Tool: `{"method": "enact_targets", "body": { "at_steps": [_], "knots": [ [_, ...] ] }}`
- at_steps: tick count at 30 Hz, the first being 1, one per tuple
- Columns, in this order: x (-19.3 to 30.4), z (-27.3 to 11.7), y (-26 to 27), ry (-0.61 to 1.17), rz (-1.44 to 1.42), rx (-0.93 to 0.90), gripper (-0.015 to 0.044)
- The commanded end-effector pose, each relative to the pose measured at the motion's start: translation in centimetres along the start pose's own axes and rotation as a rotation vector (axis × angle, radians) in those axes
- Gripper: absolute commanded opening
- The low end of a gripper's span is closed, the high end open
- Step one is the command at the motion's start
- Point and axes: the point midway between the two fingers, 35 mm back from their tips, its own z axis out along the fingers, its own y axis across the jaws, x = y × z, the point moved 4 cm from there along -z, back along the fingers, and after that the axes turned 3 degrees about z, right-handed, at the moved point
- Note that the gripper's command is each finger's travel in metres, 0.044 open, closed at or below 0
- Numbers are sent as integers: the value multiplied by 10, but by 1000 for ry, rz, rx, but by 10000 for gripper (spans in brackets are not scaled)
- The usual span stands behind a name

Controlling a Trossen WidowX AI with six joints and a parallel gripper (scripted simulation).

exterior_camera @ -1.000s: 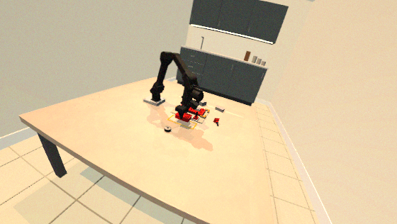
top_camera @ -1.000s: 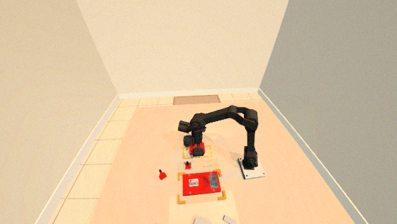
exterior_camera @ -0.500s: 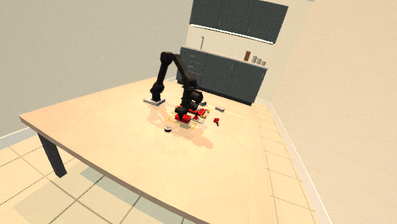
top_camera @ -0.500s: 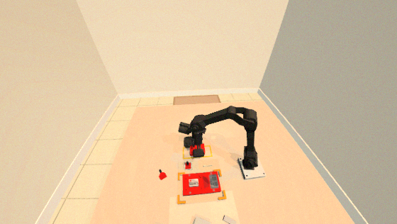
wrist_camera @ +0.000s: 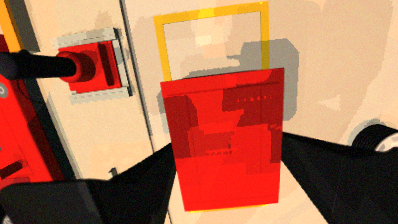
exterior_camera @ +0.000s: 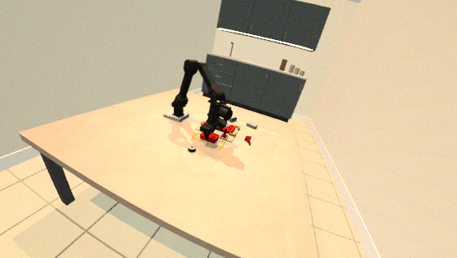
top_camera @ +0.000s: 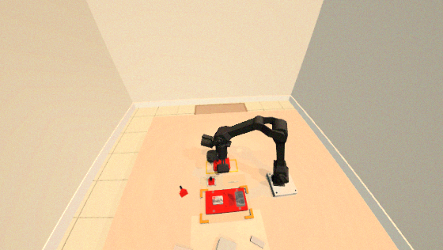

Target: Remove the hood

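The red hood point(top_camera: 227, 163) point(exterior_camera: 210, 139) point(wrist_camera: 227, 170) is a flat rectangular panel. My gripper point(top_camera: 222, 163) point(exterior_camera: 208, 135) point(wrist_camera: 224, 142) is shut on it, with one black finger at each long side in the wrist view. The hood is over the yellow outlined area point(top_camera: 236, 166) point(wrist_camera: 265, 35) and a little above the table, its shadow lying beyond its far edge. The outline's far part shows past the hood in the wrist view; its near part is mostly hidden. The red toy car point(top_camera: 223, 207) point(wrist_camera: 17, 130) lies beside this area, between orange corner brackets point(top_camera: 249, 214).
A small red part with a black post point(top_camera: 211, 182) point(wrist_camera: 95, 70) stands between the car and the outline. Another red part point(top_camera: 183, 193) point(exterior_camera: 248, 139) lies off to the side. A black wheel point(exterior_camera: 192, 149) point(wrist_camera: 372, 142) lies near the outline. Grey blocks point(top_camera: 226, 244) point(exterior_camera: 251, 125) lie beyond the car.
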Motion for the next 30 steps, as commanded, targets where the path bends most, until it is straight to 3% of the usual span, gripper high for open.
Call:
{"method": "enact_targets", "body": {
  "at_steps": [1, 21, 30],
  "knots": [
    [0, 2, -1, -2, -5, 4, 0],
    [0, 12, -1, -2, -5, 4, 0],
    [0, 10, 0, 0, 0, 0, 236]
  ]
}}
